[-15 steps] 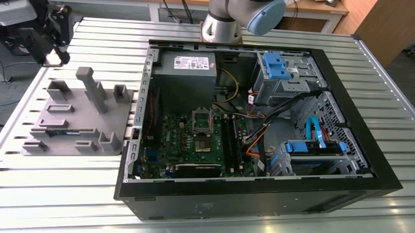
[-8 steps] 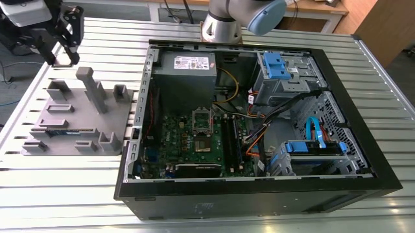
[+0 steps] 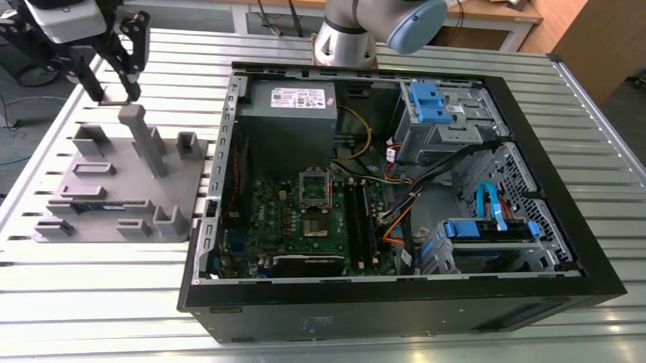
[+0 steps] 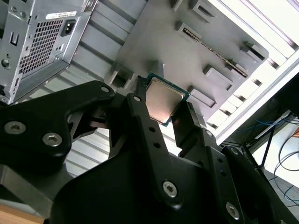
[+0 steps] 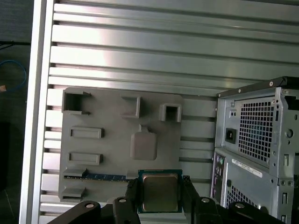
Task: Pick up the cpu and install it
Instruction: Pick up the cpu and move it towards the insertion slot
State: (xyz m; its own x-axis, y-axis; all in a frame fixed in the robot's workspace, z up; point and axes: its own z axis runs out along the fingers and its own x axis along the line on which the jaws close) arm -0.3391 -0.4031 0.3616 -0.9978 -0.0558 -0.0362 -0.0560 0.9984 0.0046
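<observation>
The cpu (image 5: 160,192), a small flat square chip with a silvery metal top and a green rim, is pinched between my black fingers in both wrist views, cpu (image 4: 162,99). My gripper (image 3: 114,92) is shut on it and hangs above the far edge of the grey holder tray (image 3: 101,178) at the exterior view's left. The tray (image 5: 117,140) lies well below the held chip. Inside the open computer case (image 3: 404,189), the motherboard's bare socket (image 3: 316,190) sits to the exterior view's right of my gripper.
A green memory stick (image 3: 96,204) lies in a slot of the tray, stick (image 5: 100,177). Tall grey blocks (image 3: 147,140) rise from the tray. The grey power-supply box (image 3: 293,106) and blue drive bays (image 3: 434,106) fill the case's far side. The slatted metal table (image 3: 101,302) surrounds everything.
</observation>
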